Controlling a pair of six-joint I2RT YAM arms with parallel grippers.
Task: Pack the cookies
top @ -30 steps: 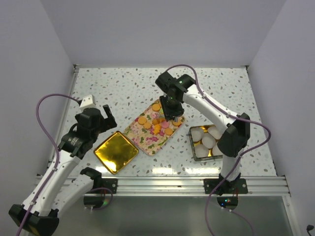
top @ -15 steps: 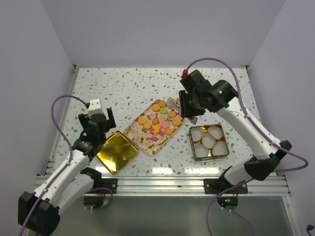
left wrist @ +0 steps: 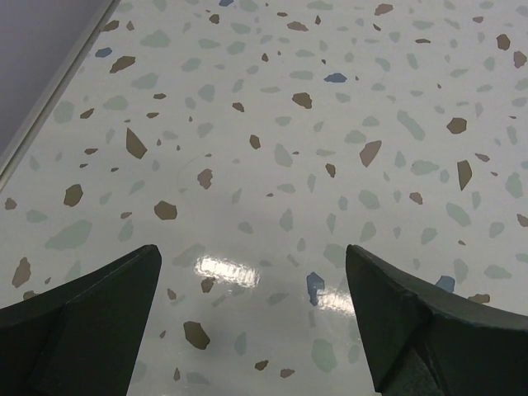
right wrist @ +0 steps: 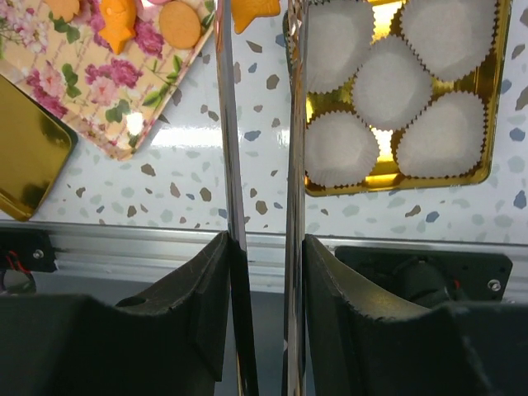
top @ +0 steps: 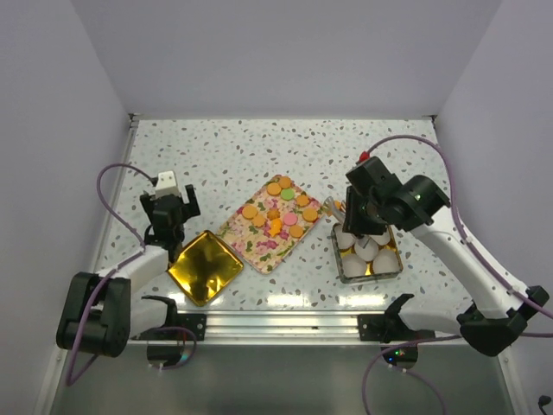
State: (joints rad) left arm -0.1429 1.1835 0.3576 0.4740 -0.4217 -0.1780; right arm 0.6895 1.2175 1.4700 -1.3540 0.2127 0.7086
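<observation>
- Orange, green and pink flat round cookies (top: 281, 188) lie on a floral rectangular tray (top: 251, 239) mid-way across the speckled white table (left wrist: 289, 124).
- Right gripper (right wrist: 264, 247) is clamped on long steel tongs (right wrist: 232, 165). One orange cookie (right wrist: 256, 8) sits between their tips, just beside the gold tin (right wrist: 396, 180) of white fluted paper cups (right wrist: 388, 82).
- Left gripper (left wrist: 252, 264) hangs spread wide and empty over the table, near a gold square lid (top: 205, 268).

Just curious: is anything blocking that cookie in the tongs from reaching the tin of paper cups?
Nothing visible does. The cookie in the tongs is just beside the tin, whose paper cups sit uncovered.
</observation>
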